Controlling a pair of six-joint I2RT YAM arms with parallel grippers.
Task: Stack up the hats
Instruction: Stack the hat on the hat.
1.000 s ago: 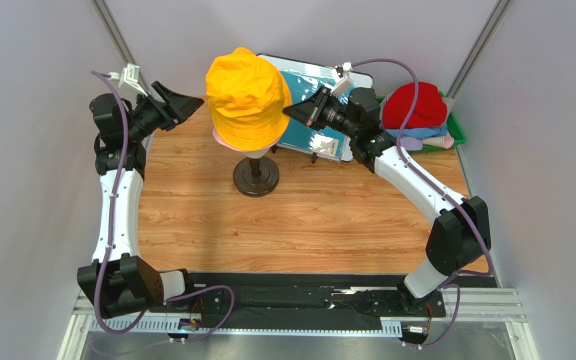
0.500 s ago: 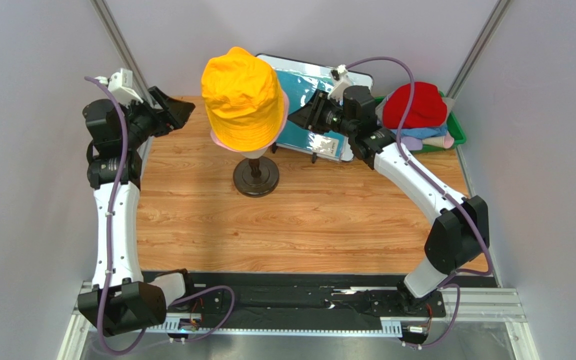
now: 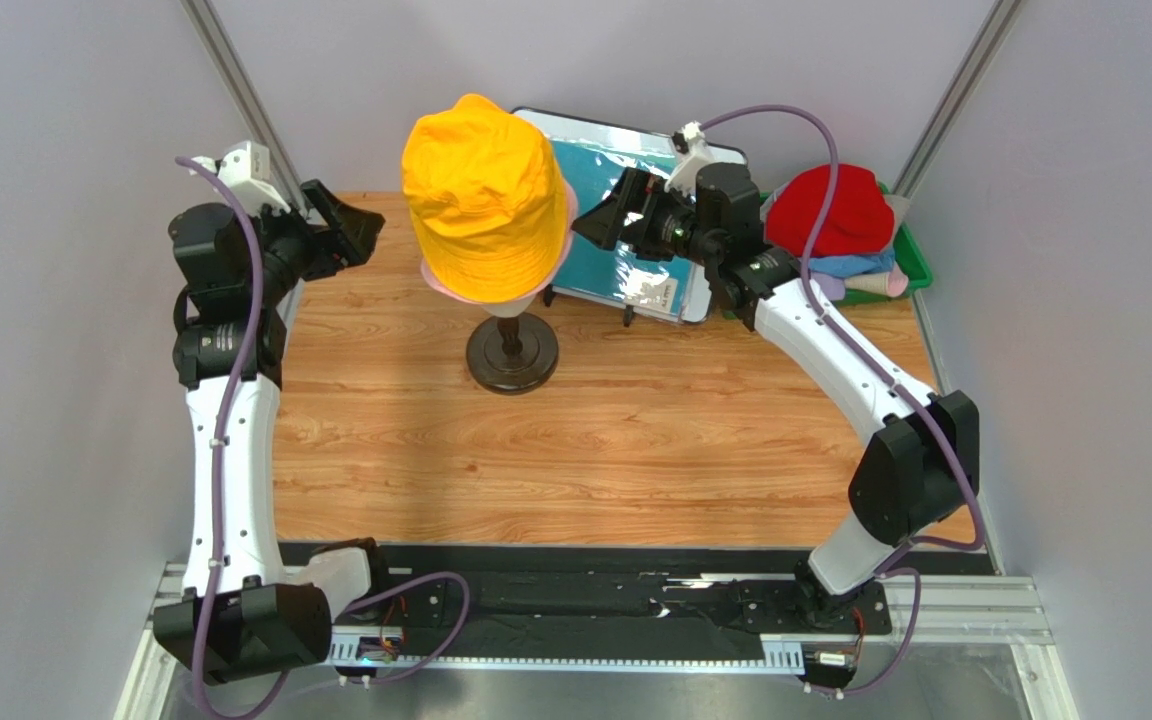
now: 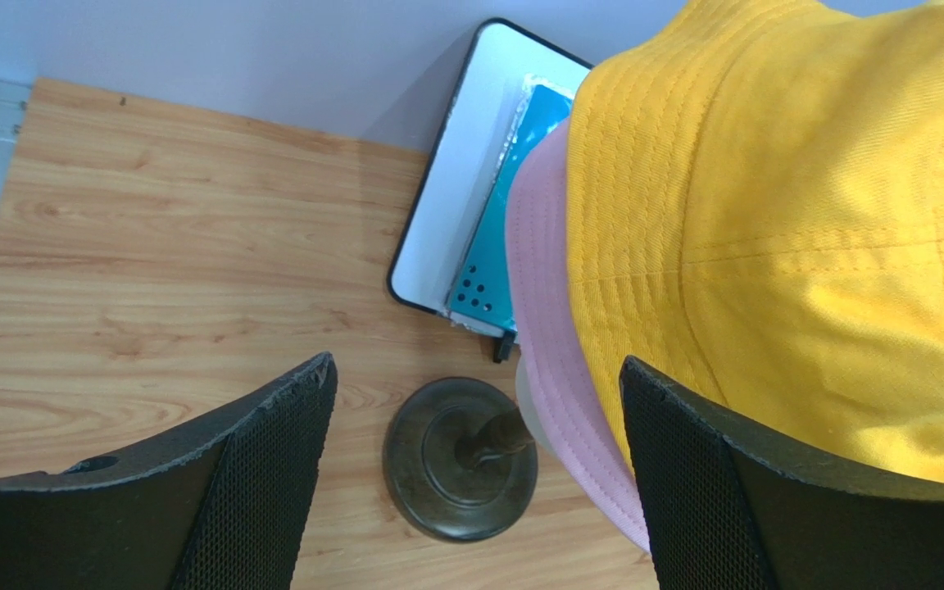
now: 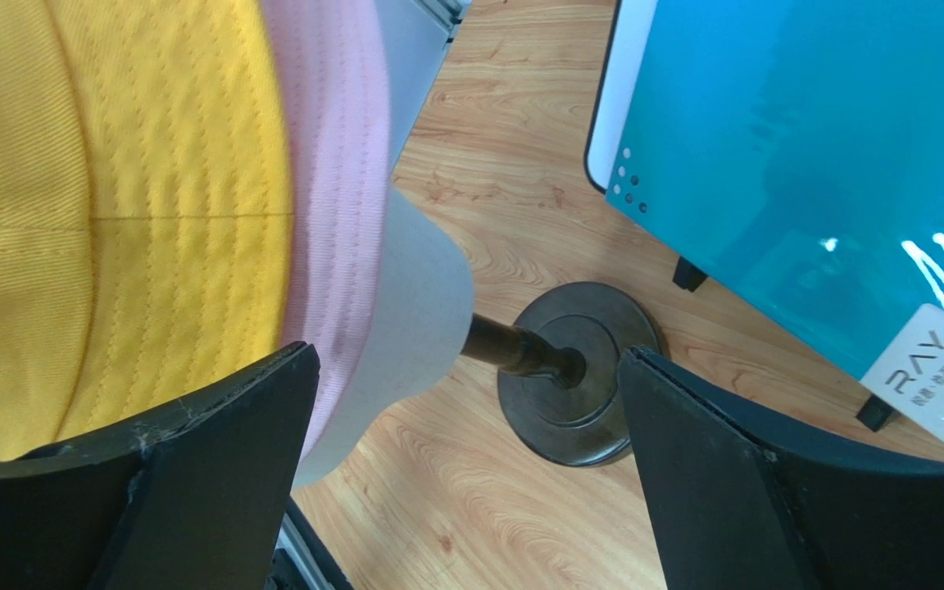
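Observation:
An orange-yellow hat sits on top of a pink hat, both on the cream mannequin head. From the left wrist the yellow hat covers all but the brim of the pink hat. My left gripper hangs open to the left of the stack, apart from it. To the right of the stack my right gripper is open as well and touches nothing. Both wrist views show bare jaws: left gripper, right gripper. A red hat tops a pile of blue, lavender and beige hats at the back right.
The mannequin's dark round base stands on the wooden table. A teal sheet in a white frame leans behind the right gripper. The spare hats lie in a green bin. Grey walls close in on both sides.
My right gripper opened, let go of the yellow hat's brim and drew back to the right. The left arm pulled back to the left. The yellow hat shifted slightly to the left on the head.

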